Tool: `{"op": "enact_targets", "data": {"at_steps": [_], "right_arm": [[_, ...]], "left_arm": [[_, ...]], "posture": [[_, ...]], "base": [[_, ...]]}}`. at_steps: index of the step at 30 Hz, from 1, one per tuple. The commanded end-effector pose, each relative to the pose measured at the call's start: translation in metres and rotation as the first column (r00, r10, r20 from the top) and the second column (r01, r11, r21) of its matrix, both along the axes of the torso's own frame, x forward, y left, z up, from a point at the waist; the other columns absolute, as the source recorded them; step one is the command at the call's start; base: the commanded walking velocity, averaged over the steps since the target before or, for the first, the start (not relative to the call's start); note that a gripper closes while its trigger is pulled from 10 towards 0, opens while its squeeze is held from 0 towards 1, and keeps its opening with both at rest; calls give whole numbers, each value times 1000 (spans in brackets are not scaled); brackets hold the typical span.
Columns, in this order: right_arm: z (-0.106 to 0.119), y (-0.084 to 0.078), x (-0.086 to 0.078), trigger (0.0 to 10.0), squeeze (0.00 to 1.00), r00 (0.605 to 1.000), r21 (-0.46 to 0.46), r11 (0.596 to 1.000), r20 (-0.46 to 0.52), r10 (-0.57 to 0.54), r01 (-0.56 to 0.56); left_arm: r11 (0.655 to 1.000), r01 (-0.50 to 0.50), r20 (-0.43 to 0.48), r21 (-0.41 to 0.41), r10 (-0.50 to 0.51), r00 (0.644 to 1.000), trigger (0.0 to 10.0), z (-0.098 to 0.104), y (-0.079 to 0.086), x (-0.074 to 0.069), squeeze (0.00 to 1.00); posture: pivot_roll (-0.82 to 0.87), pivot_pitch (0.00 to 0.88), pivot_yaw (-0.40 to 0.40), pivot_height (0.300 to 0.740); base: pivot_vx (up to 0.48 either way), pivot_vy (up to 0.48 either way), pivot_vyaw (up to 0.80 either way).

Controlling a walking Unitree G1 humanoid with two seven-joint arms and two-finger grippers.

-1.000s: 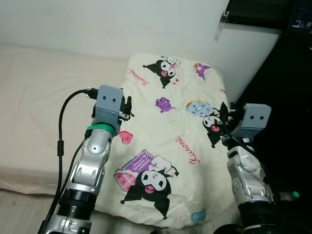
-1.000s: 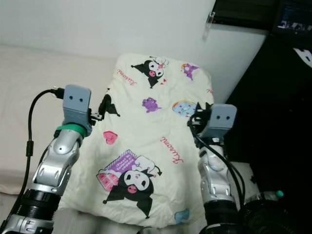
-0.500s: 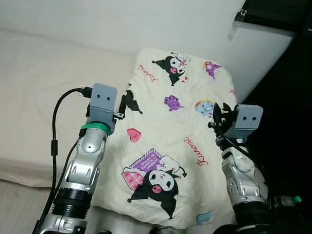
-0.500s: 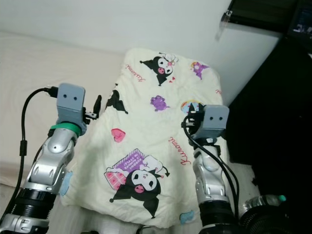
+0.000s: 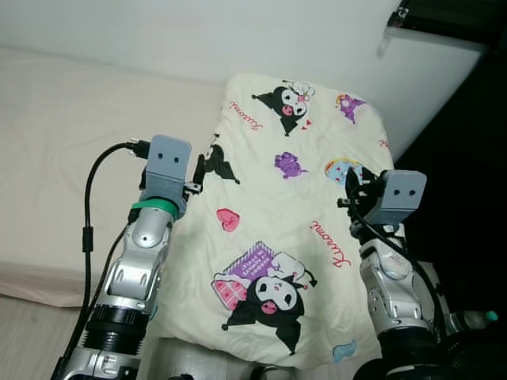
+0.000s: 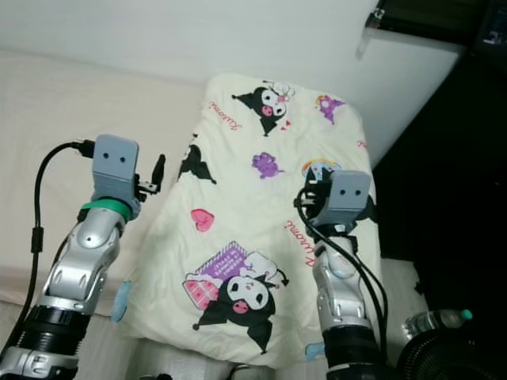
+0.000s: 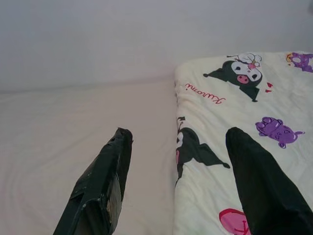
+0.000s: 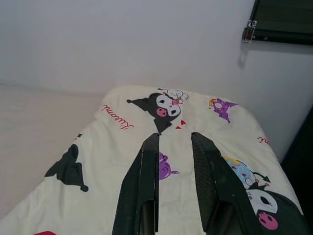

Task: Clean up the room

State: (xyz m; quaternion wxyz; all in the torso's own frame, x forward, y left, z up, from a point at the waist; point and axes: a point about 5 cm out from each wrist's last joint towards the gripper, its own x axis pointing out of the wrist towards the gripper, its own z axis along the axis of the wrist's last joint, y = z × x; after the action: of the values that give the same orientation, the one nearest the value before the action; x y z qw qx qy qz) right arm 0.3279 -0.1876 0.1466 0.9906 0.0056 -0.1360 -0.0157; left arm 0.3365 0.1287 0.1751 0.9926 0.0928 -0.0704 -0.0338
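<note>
- The blanket is cream with black cartoon pictures on it. It lies on the bed, on the side near the dark furniture.
- The blanket is long. Its long way runs from 6 o'clock, close to the robot, up to 12 o'clock, by the white wall.
- The left hand is held up over the blanket's left edge. Its two black fingers are open wide. One finger is over the bare bed and the other is over the blanket, so the edge sits right between them.
- From the left hand, the rest of the blanket lies toward 3 o'clock.
- The right hand is held up over the blanket's right side. Its fingers are open just a little bit, with a thin gap, and hold nothing.
- From the right hand, the blanket stretches ahead to 12 o'clock and out toward 9 o'clock.
- Both hands are about as near to the blanket as each other, one on each long side.
- I think the next move is for each hand to go down and pinch its own edge. The left hand looks more ready, because the edge is already between its fingers.
- A small bottle lies low at 4 o'clock, well apart from the blanket.
</note>
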Motion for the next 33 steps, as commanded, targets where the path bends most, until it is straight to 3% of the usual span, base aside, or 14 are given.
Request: {"op": "enact_targets", "data": {"at_steps": [1, 12, 30, 33], "right_arm": [[-8, -4, -3, 10000, 0, 999, 4, 1000, -28, -15, 15], [-12, -3, -4, 10000, 0, 999, -6, 1000, -46, -13, 13], [-5, -16, -4, 10000, 0, 999, -24, 999, -29, -39, 39], [-10, 5, -7, 10000, 0, 999, -62, 998, -31, 23, -25]], "left_arm": [[1000, 18, -8, -2, -18, 1000, 10000, -4, -4, -3, 0], [1000, 20, -24, 1, -20, 1000, 10000, -9, -4, -5, 0], [1000, 3, -44, -1, -3, 999, 10000, -20, -3, -7, 0], [999, -29, 4, -14, 29, 1000, 10000, -27, 0, -11, 0]], "posture": [[-77, 50, -37, 740], [-78, 56, -37, 740], [-89, 62, -43, 740], [-98, 53, -63, 740]], "base": [[0, 0, 0], [0, 0, 0], [0, 0, 0], [0, 0, 0]]}}
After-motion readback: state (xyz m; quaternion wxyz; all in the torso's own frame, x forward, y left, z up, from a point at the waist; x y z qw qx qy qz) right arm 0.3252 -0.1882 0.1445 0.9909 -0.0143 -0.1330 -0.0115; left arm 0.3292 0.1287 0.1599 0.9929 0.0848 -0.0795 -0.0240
